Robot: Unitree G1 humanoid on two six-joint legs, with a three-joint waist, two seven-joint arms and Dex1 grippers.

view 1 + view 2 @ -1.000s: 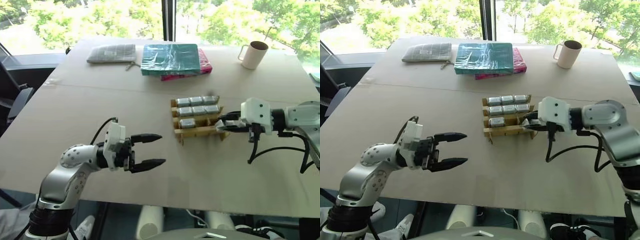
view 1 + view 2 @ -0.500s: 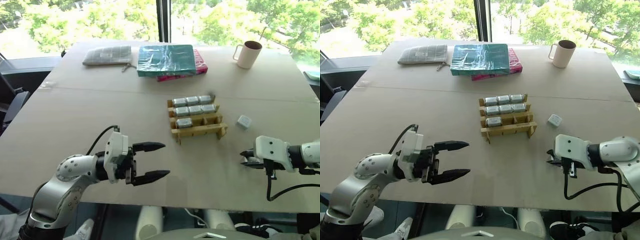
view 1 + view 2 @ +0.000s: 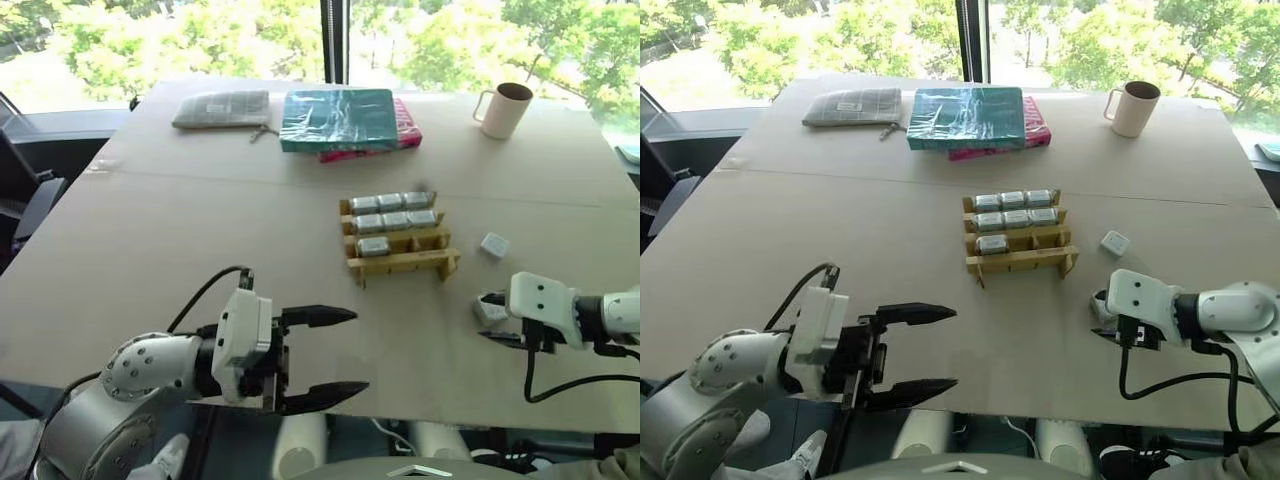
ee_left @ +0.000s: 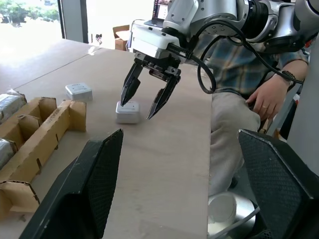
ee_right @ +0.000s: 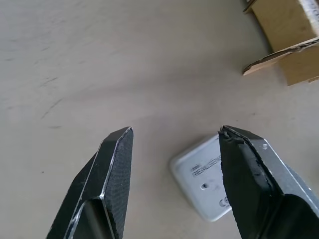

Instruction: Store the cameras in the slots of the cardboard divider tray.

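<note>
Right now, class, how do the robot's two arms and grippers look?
Both arms have rounded silver-grey links, a boxy white wrist housing and a looping black cable. The left gripper and the right gripper each end in two tapered, pointed black jaws.

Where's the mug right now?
The mug stands at the table's far right corner, near the window, right of the teal book.

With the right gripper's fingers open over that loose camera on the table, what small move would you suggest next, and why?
Probably open the right gripper a little wider and shift it so the camera lies between its fingers. One of its fingers is over the camera, which lies flat on the table outside the cardboard divider tray; the tray has empty cells, and another camera lies loose nearby.
</note>
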